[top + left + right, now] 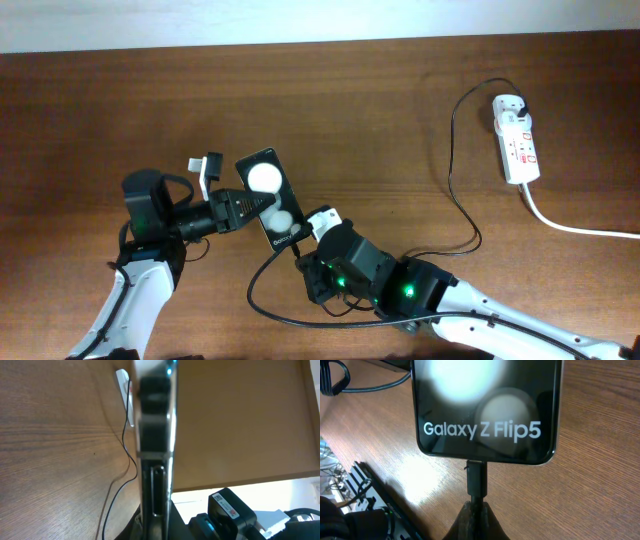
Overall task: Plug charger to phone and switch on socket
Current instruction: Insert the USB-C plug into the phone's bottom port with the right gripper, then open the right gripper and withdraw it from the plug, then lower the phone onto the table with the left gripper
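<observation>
The black phone [270, 196] with two white round patches and "Galaxy Z Flip5" lettering [482, 410] is held off the table by my left gripper [252, 202], shut on its side; the left wrist view shows it edge-on [156, 435]. My right gripper [476, 510] is shut on the charger's black cable just behind its plug [476, 477], whose tip meets the phone's bottom edge. The charger cable [455, 190] runs across the table to the white adapter in the socket [515, 138], a white power strip at the far right.
The socket's thick white cord [580, 228] trails off to the right edge. The black cable loops on the table below the phone [262, 300]. A pale wall band runs along the far table edge [300, 20].
</observation>
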